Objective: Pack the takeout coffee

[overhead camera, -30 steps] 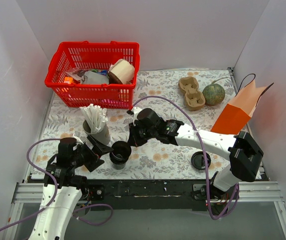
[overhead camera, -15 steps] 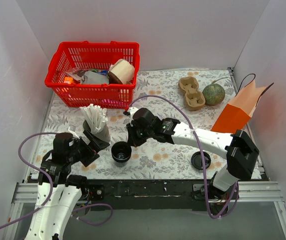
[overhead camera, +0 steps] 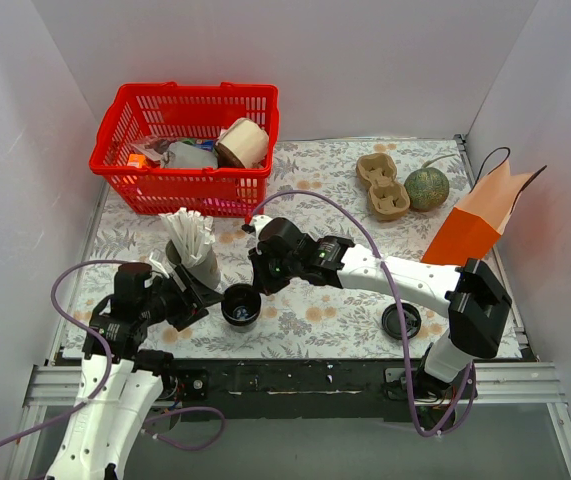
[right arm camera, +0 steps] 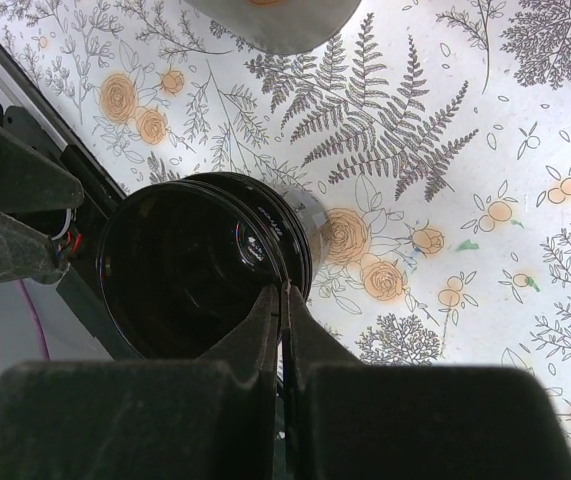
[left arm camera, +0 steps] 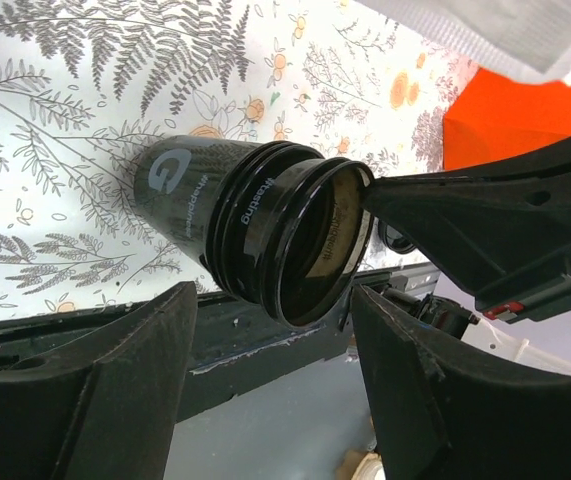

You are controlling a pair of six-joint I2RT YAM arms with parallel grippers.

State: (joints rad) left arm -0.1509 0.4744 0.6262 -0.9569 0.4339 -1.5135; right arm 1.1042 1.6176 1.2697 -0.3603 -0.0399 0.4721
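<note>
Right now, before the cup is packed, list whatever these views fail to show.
Takeout coffee contents: right wrist view, the inside is too dark.
Red basket items: top view, too small, jumbled behind the mesh wall.
Orange bag interior: top view, its own front wall hides it.

We record the coffee cup [overhead camera: 241, 304] as black with grey lettering. The table cover [overhead camera: 325, 180] is white, printed with grey ferns and orange blossoms. The basket [overhead camera: 180, 192] is red, the paper bag [overhead camera: 470, 228] orange, the melon [overhead camera: 426, 187] green.
</note>
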